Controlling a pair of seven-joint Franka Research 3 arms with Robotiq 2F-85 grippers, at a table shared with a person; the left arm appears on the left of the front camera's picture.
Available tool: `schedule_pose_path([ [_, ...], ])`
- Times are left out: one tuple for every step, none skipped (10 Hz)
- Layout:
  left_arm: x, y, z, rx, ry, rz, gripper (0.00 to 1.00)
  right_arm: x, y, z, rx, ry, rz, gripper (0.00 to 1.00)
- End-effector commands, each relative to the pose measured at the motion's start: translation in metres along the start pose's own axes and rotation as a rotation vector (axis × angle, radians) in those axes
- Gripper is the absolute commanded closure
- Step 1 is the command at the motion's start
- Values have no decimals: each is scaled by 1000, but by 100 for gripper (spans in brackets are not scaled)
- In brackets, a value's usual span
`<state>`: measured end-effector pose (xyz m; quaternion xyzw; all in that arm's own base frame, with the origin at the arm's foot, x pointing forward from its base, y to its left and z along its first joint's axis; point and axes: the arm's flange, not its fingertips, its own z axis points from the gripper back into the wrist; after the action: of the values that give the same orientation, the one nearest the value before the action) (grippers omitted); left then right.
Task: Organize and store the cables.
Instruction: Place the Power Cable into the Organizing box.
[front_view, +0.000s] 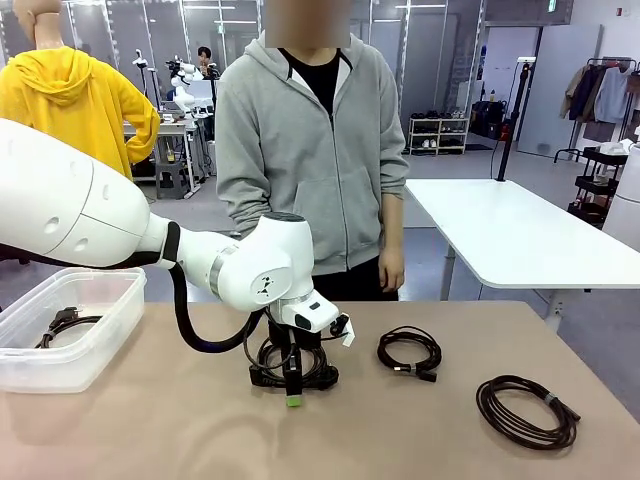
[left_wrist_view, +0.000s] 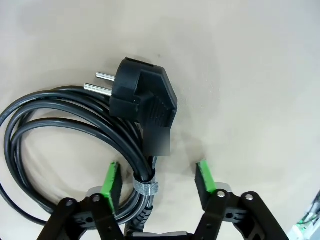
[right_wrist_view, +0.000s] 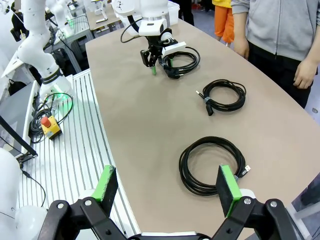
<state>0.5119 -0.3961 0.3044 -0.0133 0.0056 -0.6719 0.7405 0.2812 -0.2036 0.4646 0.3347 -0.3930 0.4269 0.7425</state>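
Clear plastic bin (front_view: 100, 278), far left: one coiled cable (front_view: 62, 325) stored inside. Left gripper (front_view: 292, 390), centre: lowered onto the plug-ended coil (left_wrist_view: 60, 115) on the table (front_view: 150, 430). Its pads are spread and straddle the tied section, one pad against the cords; not yet clamped, as far as the wrist view tells. Small coil (front_view: 410, 352), right of centre: loose on the table. Large coil (front_view: 527, 410), far right: loose. Right gripper (right_wrist_view: 167, 175): jaws apart, empty, poised off to the side of the large coil. Tally, by judgement: one stored, three left.

Right claw (right_wrist_view: 167, 192) agape over table (right_wrist_view: 140, 130), left claw (right_wrist_view: 149, 67) at farthest cable (right_wrist_view: 192, 62)
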Motion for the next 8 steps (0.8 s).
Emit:
schedule_pose_path([
  [0, -2, 2, -7, -34, -18, 100, 0, 0, 0, -1, -14, 11, 0],
  [1, -2, 3, -7, -32, -20, 100, 0, 0, 0, -1, -14, 11, 0],
  [1, -2, 4, -11, -25, -19, 100, 0, 0, 0, -1, -14, 11, 0],
  [2, -2, 6, -9, -17, -14, 97, 0, 0, 0, -1, -14, 11, 0],
  [1, -4, 9, -2, -12, -15, 100, 0, 0, 0, -1, -14, 11, 0],
  [0, -5, 13, 6, -14, -17, 100, 0, 0, 0, -1, -14, 11, 0],
  [-2, -14, 27, 32, -25, -40, 100, 0, 0, 0, -1, -14, 11, 0],
  [-4, -22, 42, 58, -26, -44, 100, 0, 0, 0, -1, -14, 11, 0],
])
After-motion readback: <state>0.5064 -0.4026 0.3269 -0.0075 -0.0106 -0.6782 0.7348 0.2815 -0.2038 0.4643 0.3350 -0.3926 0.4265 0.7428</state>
